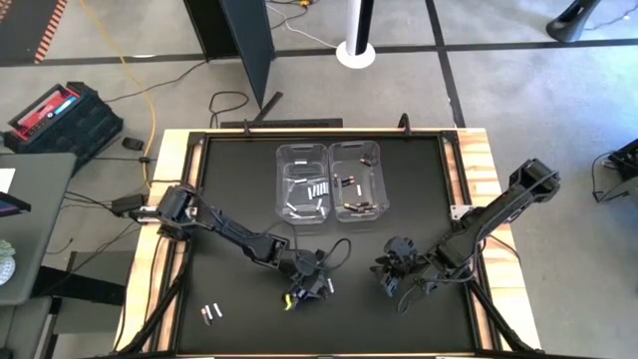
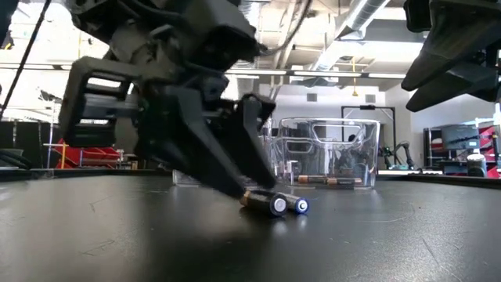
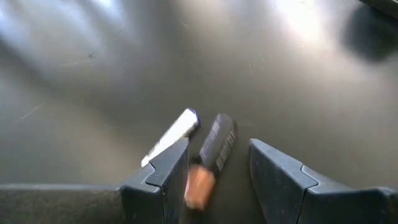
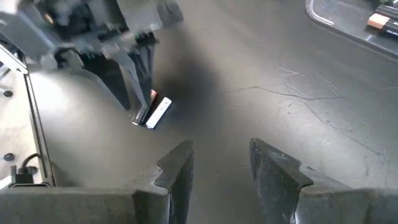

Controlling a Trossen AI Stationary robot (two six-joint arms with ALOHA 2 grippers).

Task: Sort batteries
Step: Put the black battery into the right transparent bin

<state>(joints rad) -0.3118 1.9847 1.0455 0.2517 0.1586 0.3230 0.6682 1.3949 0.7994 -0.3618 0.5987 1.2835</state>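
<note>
Left arm lining up on a dark battery, before the pinch

A dark, copper-ended battery (image 3: 211, 158) lies flat on the black mat (image 1: 239, 179) touching a silvery-white battery (image 3: 172, 135), and the left gripper (image 3: 217, 171) stands low over the pair with its fingers (image 3: 168, 177) spread: the dark cell sits in the gap between them, the white one just outside one finger, and nothing is pinched yet. By the look of it this is the pick step; the next move calls for closing on the dark cell alone without dragging its neighbour, then carrying it to the clear bin holding dark cells (image 1: 356, 180), beside the bin of white cells (image 1: 302, 181). The right gripper (image 4: 219, 165) waits nearby, fingers apart and empty. More loose batteries (image 1: 210, 314) lie near the mat's front-left corner.
</note>
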